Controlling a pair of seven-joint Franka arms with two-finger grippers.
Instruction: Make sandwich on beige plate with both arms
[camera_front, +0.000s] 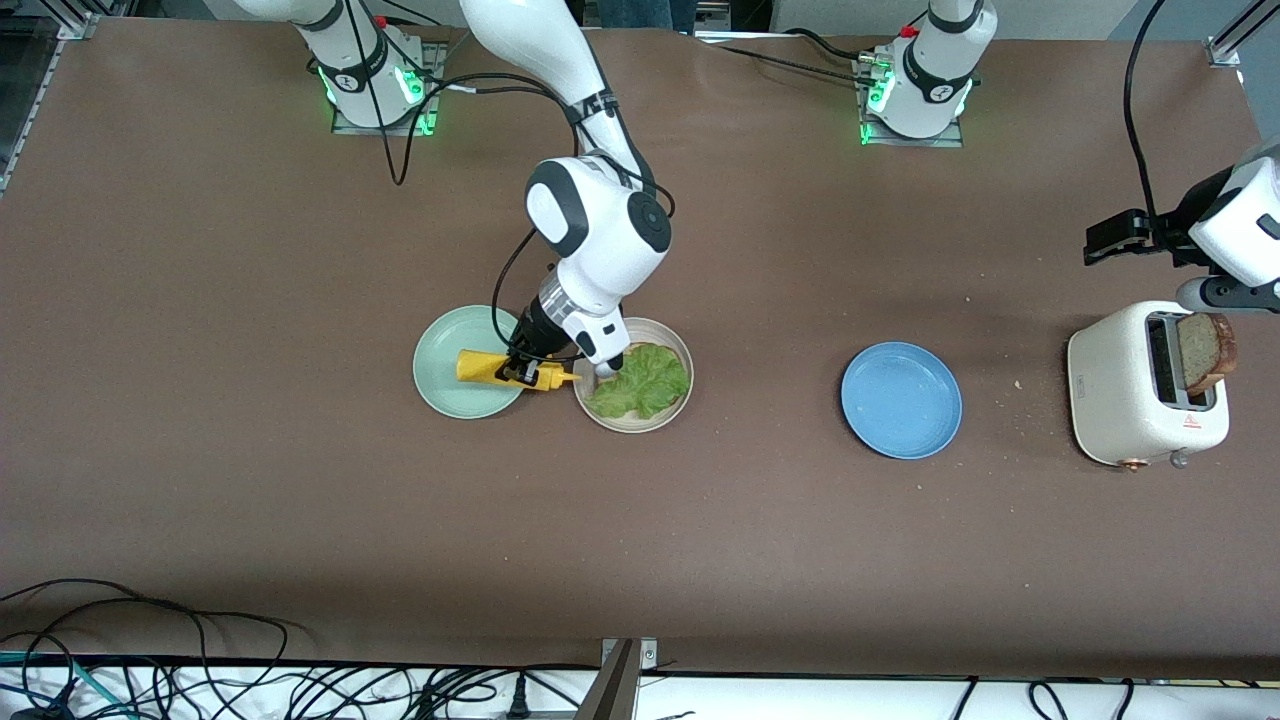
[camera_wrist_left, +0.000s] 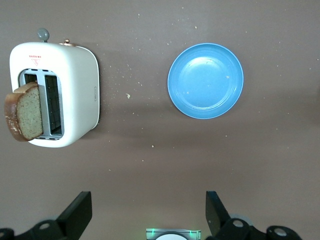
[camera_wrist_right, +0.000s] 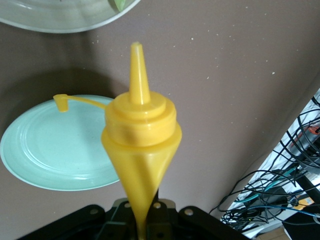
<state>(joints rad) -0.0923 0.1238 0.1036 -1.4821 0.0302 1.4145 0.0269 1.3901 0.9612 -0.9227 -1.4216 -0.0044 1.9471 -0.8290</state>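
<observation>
Jaws of right gripper (camera_front: 527, 374) clenched on yellow squeeze bottle (camera_front: 505, 369), long axis lying flat w/ nozzle aimed at lettuce (camera_front: 640, 381) on beige plate (camera_front: 680, 352), so tip's nearly over target; left gripper (camera_wrist_left: 148, 212) waits released above toaster (camera_front: 1120, 385) w/ bread slice (camera_front: 1205, 352).

Three plates are seen: mint (camera_front: 450, 375), beige (camera_front: 672, 410), blue (camera_front: 901, 400). One toaster (camera_front: 1125, 400), one bread slice (camera_front: 1205, 352), one lettuce leaf (camera_front: 645, 382) and one yellow bottle (camera_front: 500, 369) are counted.
</observation>
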